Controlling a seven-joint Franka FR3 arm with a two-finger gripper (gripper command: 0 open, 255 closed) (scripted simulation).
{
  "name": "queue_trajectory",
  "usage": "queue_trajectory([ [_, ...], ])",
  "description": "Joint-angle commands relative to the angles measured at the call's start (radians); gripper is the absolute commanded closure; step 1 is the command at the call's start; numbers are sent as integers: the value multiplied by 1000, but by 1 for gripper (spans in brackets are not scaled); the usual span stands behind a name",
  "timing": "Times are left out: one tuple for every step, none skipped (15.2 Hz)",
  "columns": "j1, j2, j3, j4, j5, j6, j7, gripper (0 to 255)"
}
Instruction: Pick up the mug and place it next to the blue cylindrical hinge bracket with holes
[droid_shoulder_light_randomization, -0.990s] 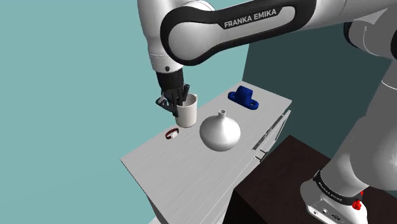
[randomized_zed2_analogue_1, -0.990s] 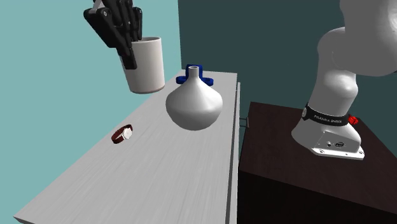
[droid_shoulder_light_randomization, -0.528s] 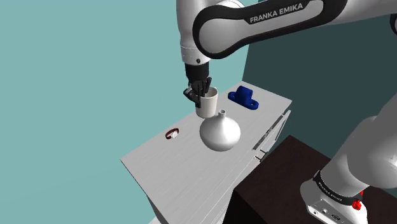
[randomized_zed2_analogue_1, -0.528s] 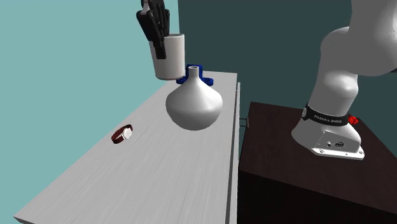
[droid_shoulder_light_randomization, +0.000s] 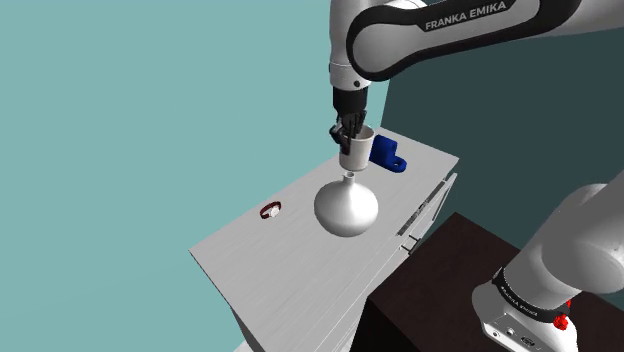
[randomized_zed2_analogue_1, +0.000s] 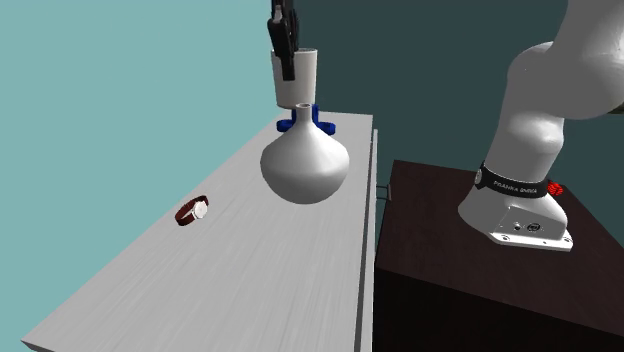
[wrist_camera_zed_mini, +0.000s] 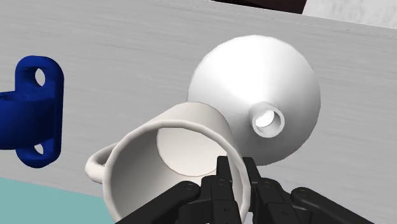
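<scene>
Hanging beneath the pincer (wrist_camera_zed_mini: 234, 170), white mug (wrist_camera_zed_mini: 175, 143), rim clasped

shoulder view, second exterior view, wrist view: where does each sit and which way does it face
Shoulder view: beside and behind the stand, looking down over the table; the arm crosses above, hand holding the mug.
Second exterior view: at the table end far from the blue bracket, looking along it; the base stands at its right.
Wrist view: on the hand, looking down at the vase; black fingers clasp the mug's rim.
Shared: all show mug, vase and bracket.
</scene>
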Motion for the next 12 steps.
queue_trajectory([
  [-18, -31, -30, -35, 1, 6, -51, 255],
  [-27, -45, -46, -51, 0, 8, -76, 255],
  [-36, -58, -62, -65, -2, 9, -101, 255],
  [-46, -71, -78, -78, -4, 11, -126, 255],
  [-55, -82, -95, -90, -7, 13, -151, 255],
  [-65, -92, -111, -101, -11, 14, -176, 255],
  [-75, -101, -127, -110, -15, 15, -201, 255],
  [-85, -109, -144, -119, -19, 17, -225, 255],
  [-95, -115, -160, -127, -25, 18, -250, 255],
  [-105, -121, -177, -133, -30, 20, -274, 255],
  [-115, -126, -194, -138, -36, 21, -298, 255],
  [-125, -130, -210, -142, -42, 23, -323, 255],
])
